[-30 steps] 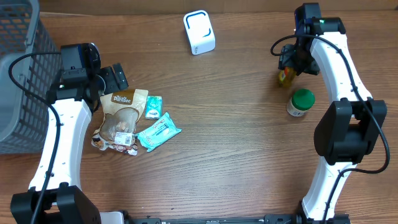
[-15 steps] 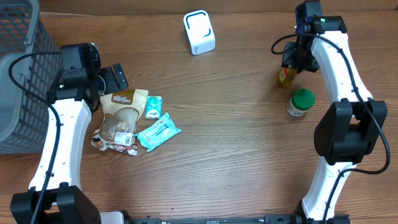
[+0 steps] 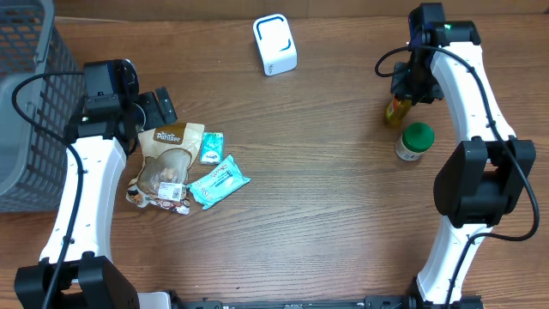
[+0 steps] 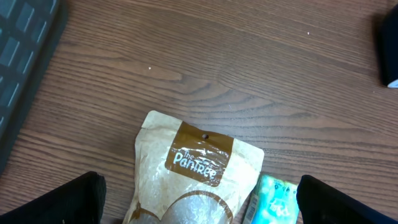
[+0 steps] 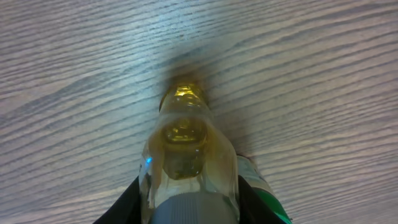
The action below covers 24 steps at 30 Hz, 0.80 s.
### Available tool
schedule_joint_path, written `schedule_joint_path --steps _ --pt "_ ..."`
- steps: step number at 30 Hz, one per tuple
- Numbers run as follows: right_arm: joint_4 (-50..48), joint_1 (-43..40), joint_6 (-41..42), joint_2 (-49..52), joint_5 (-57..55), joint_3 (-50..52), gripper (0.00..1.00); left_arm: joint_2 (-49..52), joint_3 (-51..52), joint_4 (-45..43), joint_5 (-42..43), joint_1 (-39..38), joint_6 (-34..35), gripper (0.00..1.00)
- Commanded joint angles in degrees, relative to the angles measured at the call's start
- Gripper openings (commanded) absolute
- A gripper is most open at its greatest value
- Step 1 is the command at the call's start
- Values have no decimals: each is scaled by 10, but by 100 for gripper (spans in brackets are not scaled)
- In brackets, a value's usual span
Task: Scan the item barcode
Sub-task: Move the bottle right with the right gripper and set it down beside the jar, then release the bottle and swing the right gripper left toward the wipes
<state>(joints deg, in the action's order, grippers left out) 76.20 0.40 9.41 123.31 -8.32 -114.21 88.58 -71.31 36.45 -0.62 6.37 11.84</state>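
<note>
Overhead view shows the right arm stretched to the far right part of the table (image 3: 326, 197), with its wrist turned down over a small bottle (image 3: 394, 112). The right fingers (image 5: 121, 208) are closed on the bottle, one dark finger against each side of it, just under its grey cap. The bottle stands on the table near the far right edge, just beside a jar with a green lid (image 3: 416, 139).

The left arm is bent at the left side. Its wrist hangs above the top of a brown snack pouch (image 3: 169, 159). The left fingers (image 4: 68, 199) are wide open and hold nothing; they show only in the two lower corners of the left wrist view.

A white scanner (image 3: 274, 45) with a blue rim sits near the far edge, well apart from the bottle, with bare wood between them. The middle and the near part of the table are also bare wood. A grey plastic basket (image 3: 26, 51) stands along the left edge, near the left arm.

The table is brown wood with long grain lines. The bottle is clear plastic with yellow liquid inside, round and narrow. The pouch is soft, matte paper with a brown label. A flat teal pack (image 3: 219, 182) touches its right side, and a smaller teal packet (image 3: 211, 148) lies just beside its top corner.
</note>
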Motion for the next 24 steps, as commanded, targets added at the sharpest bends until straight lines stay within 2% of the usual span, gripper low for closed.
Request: schedule_joint_path --steps 1,5,7,8,10,14,20,24 --pt "14 -5 2 -10 3 -12 28 2 -4 0 2 0 -3 100" --pt "32 -5 9 -10 3 -12 37 2 -4 0 2 0 -3 100" --pt "35 -5 9 -9 4 -12 65 2 -4 0 2 0 -3 100" --pt "35 -5 9 -9 2 -12 83 2 -4 0 2 0 -3 100" --pt "31 -6 9 -9 -3 -12 100 2 -4 0 2 0 -3 100" --pt "23 -7 9 -11 -28 -32 100 2 -4 0 2 0 -3 100" --pt "28 -5 6 -11 -25 -155 100 2 -4 0 2 0 -3 99" --pt "9 -3 6 -11 50 -194 100 2 -4 0 2 0 -3 100"
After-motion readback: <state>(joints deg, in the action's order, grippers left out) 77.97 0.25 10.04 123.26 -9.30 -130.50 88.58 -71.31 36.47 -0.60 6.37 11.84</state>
